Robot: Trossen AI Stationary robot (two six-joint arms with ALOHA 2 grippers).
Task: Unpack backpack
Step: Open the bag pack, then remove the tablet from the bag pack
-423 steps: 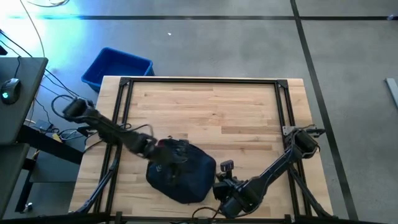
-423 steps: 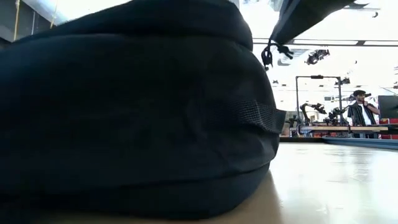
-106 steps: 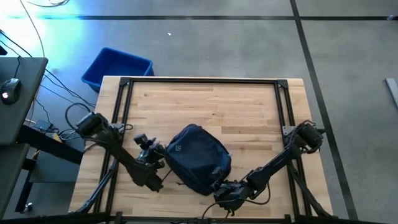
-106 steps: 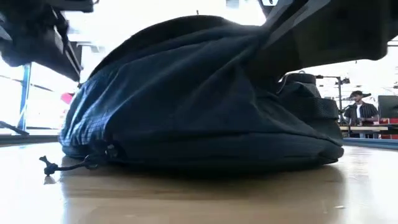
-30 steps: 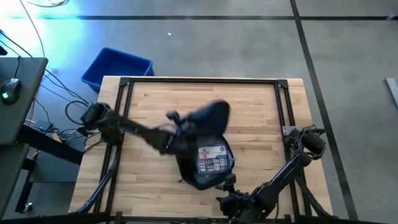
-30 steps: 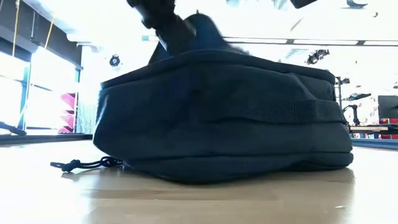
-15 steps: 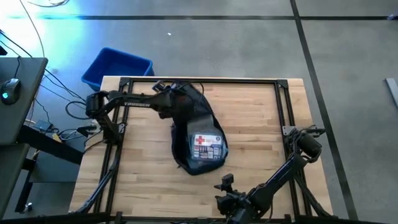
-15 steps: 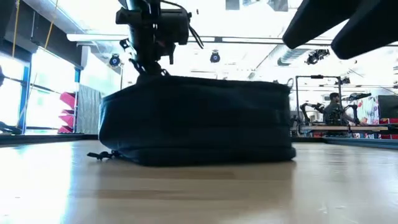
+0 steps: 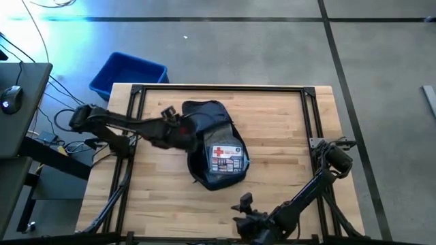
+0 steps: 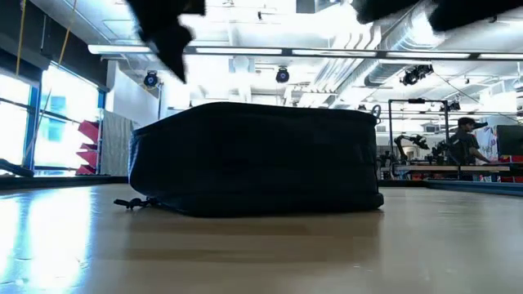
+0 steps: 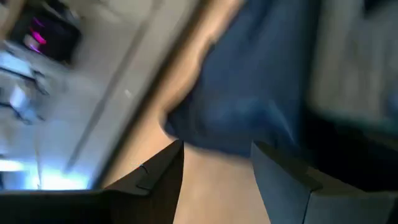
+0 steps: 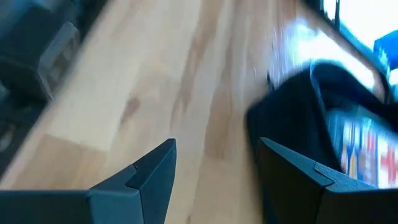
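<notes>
The dark navy backpack (image 9: pixel 204 139) lies on its back mid-table, its flap (image 9: pixel 204 111) thrown back toward the far edge. In the opening, a first-aid kit (image 9: pixel 227 158) with a red cross lies face up. From table height the backpack (image 10: pixel 253 159) is a low dark mound with a zip cord (image 10: pixel 131 202) on the wood. My left gripper (image 9: pixel 184 134) hovers just off the backpack's left side, open (image 11: pixel 217 158), blue fabric ahead of its fingers and nothing between them. My right gripper (image 9: pixel 240 216) moves open (image 12: pixel 217 149) at the near edge, pointing across bare wood toward the backpack (image 12: pixel 292 124).
A blue plastic bin (image 9: pixel 128 73) stands on the floor beyond the table's far left corner. A black frame (image 9: pixel 218 88) runs around the tabletop. Bare wood lies to the right of the backpack and between it and the near edge.
My left gripper carried the backpack's flap toward the far edge, laying it over and uncovering the first-aid kit. It then let go and drew back toward the table's left, beside the backpack. The backpack slid a little toward the far edge and now lies flatter.
</notes>
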